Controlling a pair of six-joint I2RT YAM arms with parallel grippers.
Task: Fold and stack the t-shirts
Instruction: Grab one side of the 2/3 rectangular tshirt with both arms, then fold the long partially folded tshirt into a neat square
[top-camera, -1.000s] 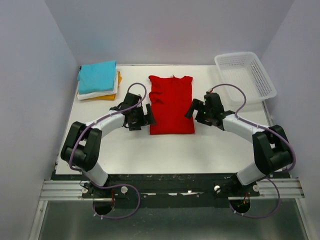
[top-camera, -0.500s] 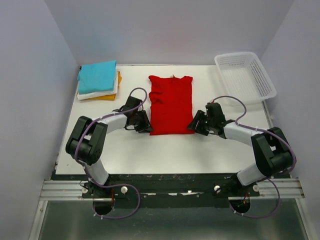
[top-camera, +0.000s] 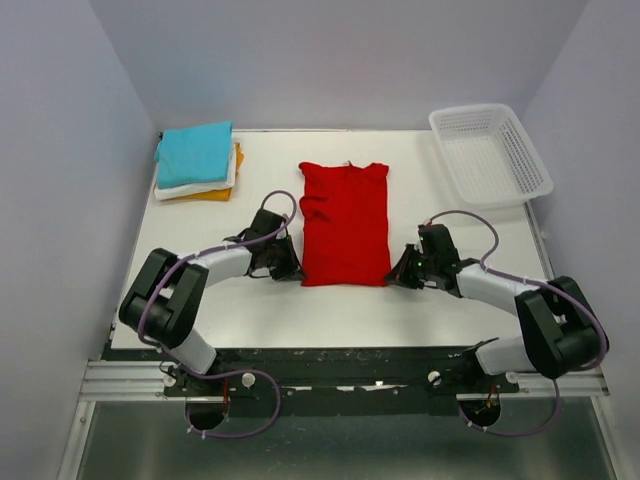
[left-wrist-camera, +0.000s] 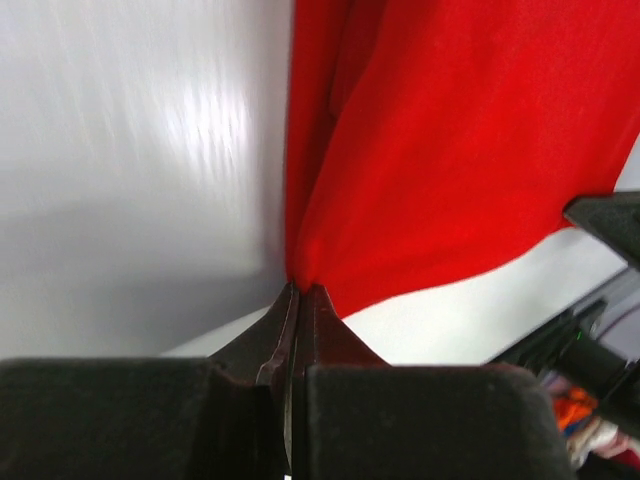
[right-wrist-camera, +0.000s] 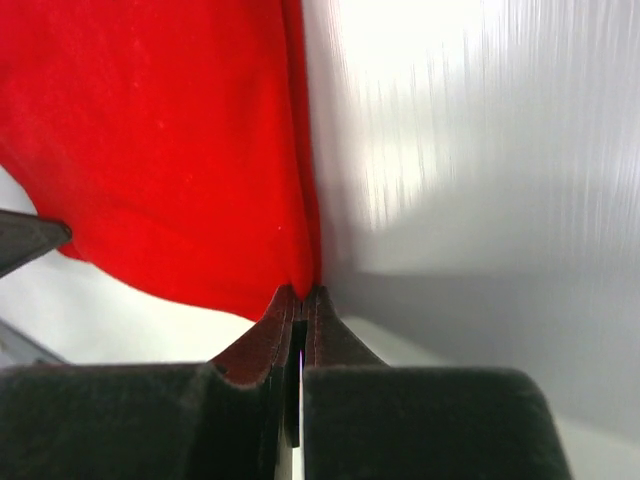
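A red t-shirt (top-camera: 345, 225) lies flat at the table's centre, sleeves folded in, collar toward the back. My left gripper (top-camera: 295, 274) is shut on its near left hem corner, and the wrist view shows the red cloth (left-wrist-camera: 440, 150) pinched at the gripper's (left-wrist-camera: 302, 288) tips. My right gripper (top-camera: 397, 279) is shut on the near right hem corner, with red cloth (right-wrist-camera: 170, 150) bunched into the gripper (right-wrist-camera: 300, 292). Folded t-shirts sit stacked at the back left: turquoise (top-camera: 195, 153) on top, white (top-camera: 200, 188) under it, orange-yellow (top-camera: 222, 192) at the bottom.
A white lattice basket (top-camera: 490, 152) stands at the back right corner. Grey walls close in the table on three sides. The black rail with both arm bases runs along the near edge (top-camera: 340, 360).
Both grippers dropped to the table, slid toward me to the shirt's near corners and went from open to shut on the hem. The shirt's hem shifted slightly nearer.
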